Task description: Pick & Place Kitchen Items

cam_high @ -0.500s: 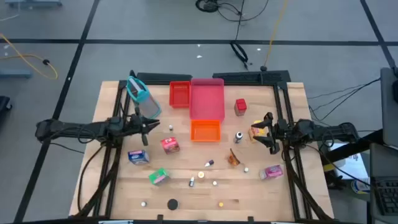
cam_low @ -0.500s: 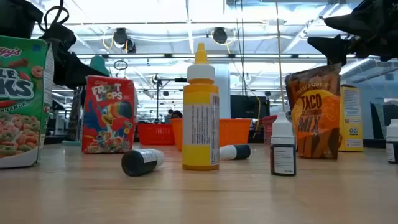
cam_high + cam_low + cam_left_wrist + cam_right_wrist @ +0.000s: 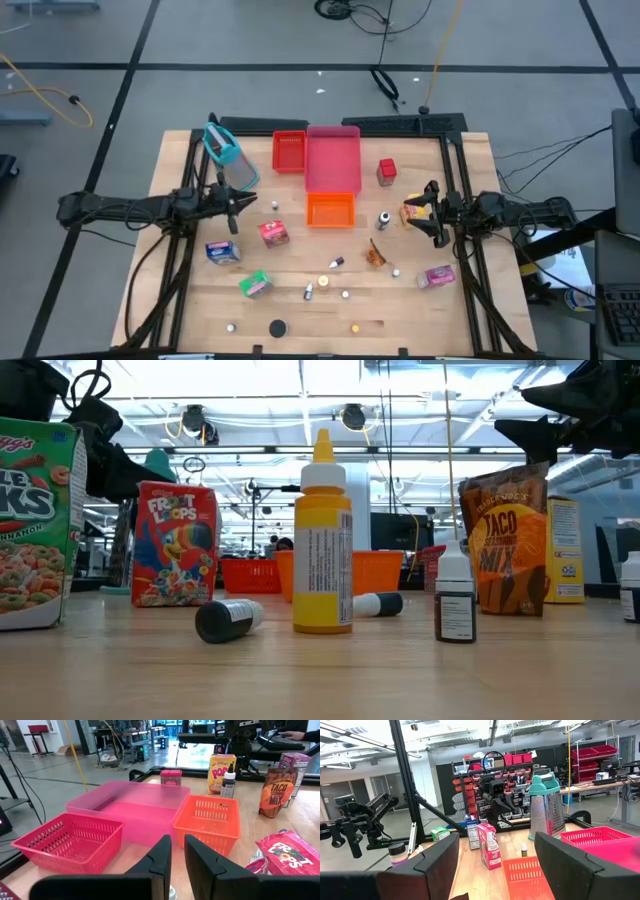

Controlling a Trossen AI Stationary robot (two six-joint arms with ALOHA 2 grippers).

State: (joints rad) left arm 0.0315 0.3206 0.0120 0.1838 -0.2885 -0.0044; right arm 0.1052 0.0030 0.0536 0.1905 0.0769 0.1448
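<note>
while kitchen items [image 3: 273, 233] lie scattered on the table [image 3: 180, 160], the left gripper [image 3: 236, 208] hovers nearly closed and empty; the right gripper [image 3: 432, 212] hovers wide open, empty.

Low view: red cereal box [image 3: 174, 545] reads "FROOT LOOPS". The green box [image 3: 35, 520] at the frame edge shows a Kellogg's script and the cut-off letters "LE" and "KS" — the full name does not show. Brown pouch [image 3: 503, 540] reads "TACO" and "MIX"; the small line between them is probably "SEASONING". Left wrist view: yellow box [image 3: 221, 772] reads "POPS" — pink packet [image 3: 283, 851] "FROOT LOOPS".
</note>
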